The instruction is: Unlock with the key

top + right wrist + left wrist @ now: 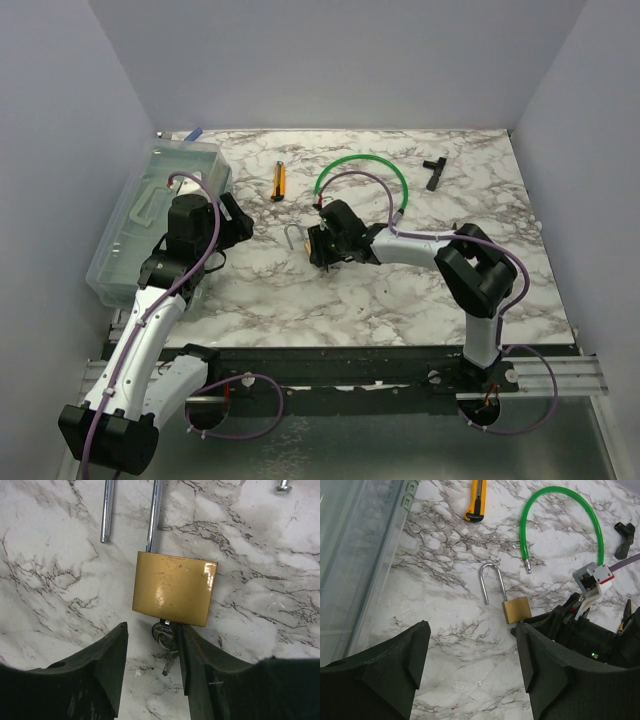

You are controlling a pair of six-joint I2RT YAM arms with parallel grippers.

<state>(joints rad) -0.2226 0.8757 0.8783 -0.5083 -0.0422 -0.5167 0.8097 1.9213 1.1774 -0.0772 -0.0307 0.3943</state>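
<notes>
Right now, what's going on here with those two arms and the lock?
The right gripper straddles the small key, which sits in the bottom of the brass padlock lying on the marble table; its jaws have not closed on it. One leg of the shackle is already free of the body. The left gripper hovers open nearby, holding nothing.

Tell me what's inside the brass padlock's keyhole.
The small silvery key; only its head shows, below the padlock and between the right gripper's fingers. The blade is hidden inside the lock.
</notes>
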